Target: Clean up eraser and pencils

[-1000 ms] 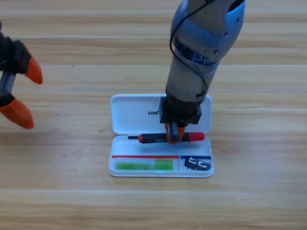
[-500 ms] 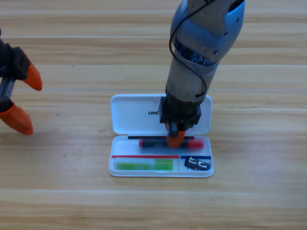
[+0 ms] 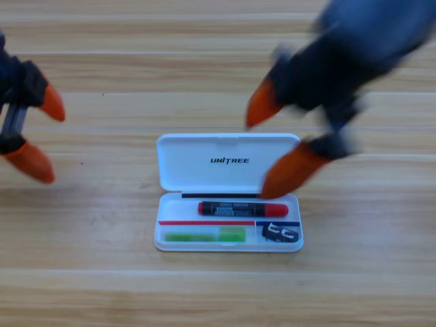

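High view shows the white case [image 3: 228, 163] lying open on the wooden table [image 3: 102, 286], with the black pencil [image 3: 242, 208] with red ends lying in its upper tray, the pale green pencil [image 3: 204, 236] in the lower left compartment and the eraser [image 3: 281, 234] in the lower right one. Above the lid's right side hangs the right gripper [image 3: 272, 146], blurred, jaws spread wide and holding nothing. At the picture's left edge waits the left gripper [image 3: 41, 136], jaws also apart and empty.
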Robot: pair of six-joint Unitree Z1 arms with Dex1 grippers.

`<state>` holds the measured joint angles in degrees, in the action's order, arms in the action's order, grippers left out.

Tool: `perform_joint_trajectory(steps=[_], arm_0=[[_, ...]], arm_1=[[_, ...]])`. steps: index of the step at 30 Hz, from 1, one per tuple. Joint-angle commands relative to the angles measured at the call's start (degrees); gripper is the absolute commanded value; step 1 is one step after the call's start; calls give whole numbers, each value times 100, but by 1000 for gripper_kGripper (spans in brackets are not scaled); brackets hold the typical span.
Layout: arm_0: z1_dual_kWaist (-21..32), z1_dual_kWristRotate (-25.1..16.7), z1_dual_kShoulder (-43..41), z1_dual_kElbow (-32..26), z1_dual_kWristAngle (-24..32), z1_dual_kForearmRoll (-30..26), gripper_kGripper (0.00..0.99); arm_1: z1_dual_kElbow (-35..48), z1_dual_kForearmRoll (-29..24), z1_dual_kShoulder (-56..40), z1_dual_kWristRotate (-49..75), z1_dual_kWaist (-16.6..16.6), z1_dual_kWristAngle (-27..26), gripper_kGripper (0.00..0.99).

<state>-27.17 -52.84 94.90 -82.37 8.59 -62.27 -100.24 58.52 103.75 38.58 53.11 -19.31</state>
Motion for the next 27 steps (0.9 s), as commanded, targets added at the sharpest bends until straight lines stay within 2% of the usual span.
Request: perform_joint_trajectory(steps=[1, 2, 5, 7, 10, 11, 16, 19, 27], arm_0=[[458, 2, 565, -772, 310, 233, 985], [546, 2, 784, -1035, 424, 233, 957], [766, -51, 1584, -1861, 811, 198, 758], [898, -218, 2059, -2336, 1075, 172, 546], [1091, -569, 2656, -2855, 1637, 163, 101], [1117, -578, 2832, -2969, 1795, 172, 0], [1223, -657, 3694, -3276, 2525, 172, 0], [1223, -719, 4142, -3364, 2753, 172, 0], [1153, -859, 4959, -3162, 3377, 154, 0]], arm_1=[[1402, -956, -2007, -430, -292, -732, 945], [1675, -1150, -2210, -518, -292, -846, 945], [2334, -1703, -2614, -755, -292, -1066, 946], [2545, -1870, -2693, -843, -292, -1154, 946], [2650, -1967, -2614, -913, -292, -1259, 946], [2668, -1993, -2579, -940, -292, -1277, 946], [2659, -2116, -2385, -1045, -292, -1356, 946], [2624, -2125, -2289, -1089, -292, -1373, 946], [2589, -2125, -2174, -1142, -283, -1373, 946]])
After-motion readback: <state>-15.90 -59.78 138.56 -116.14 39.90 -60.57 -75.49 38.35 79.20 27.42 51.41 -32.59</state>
